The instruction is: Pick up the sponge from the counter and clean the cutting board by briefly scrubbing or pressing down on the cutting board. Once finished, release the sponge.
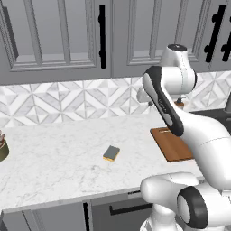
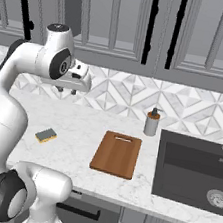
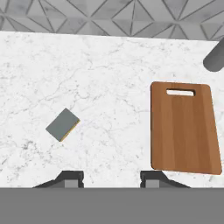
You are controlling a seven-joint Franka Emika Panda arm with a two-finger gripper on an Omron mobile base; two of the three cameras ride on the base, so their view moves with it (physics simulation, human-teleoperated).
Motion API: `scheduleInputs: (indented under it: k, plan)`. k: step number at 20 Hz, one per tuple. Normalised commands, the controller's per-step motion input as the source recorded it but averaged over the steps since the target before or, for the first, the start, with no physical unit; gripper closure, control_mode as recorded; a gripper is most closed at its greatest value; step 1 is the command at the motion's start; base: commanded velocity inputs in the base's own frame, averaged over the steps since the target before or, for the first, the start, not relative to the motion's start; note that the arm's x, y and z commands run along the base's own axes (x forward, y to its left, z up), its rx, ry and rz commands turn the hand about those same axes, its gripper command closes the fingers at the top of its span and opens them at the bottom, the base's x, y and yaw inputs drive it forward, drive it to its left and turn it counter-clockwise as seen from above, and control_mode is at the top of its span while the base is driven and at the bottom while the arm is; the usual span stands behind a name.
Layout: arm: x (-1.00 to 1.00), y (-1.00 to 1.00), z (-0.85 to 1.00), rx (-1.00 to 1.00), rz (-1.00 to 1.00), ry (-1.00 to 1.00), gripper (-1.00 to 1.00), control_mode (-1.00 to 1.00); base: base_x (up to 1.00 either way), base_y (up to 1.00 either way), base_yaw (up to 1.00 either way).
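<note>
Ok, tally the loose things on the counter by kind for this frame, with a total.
Sponge: 1
Cutting board: 1
Soap bottle: 1
Partly cut-off brown item at the counter's left edge, can't identify: 1
Total: 4

Grey-topped sponge lies flat on counter — well apart from brown cutting board.
</note>
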Motion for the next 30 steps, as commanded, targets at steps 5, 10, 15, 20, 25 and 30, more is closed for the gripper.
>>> scheduleInputs:
  k: [5, 10, 15, 20, 25, 30]
  plan:
    - [-0.59, 0.00, -0.06, 0.02, 0.00, -0.05, -1.00, -1.00, 0.00, 0.00, 0.00]
    - [-0.81, 0.36, -0.53, 0.01, -0.13, 0.00, -1.00, -1.00, 0.00, 0.00, 0.00]
    - [-0.07, 0.85, -0.54, 0.01, -0.48, 0.01, -1.00, -1.00, 0.00, 0.00, 0.00]
    - [0.11, 0.53, -0.38, 0.09, -0.36, 0.06, -1.00, -1.00, 0.00, 0.00, 0.00]
    - [0.39, 0.36, -0.49, 0.11, -0.16, 0.06, -1.00, -1.00, 0.00, 0.00, 0.00]
    - [0.42, 0.06, -0.36, 0.13, -0.01, 0.03, -1.00, -1.00, 0.00, 0.00, 0.00]
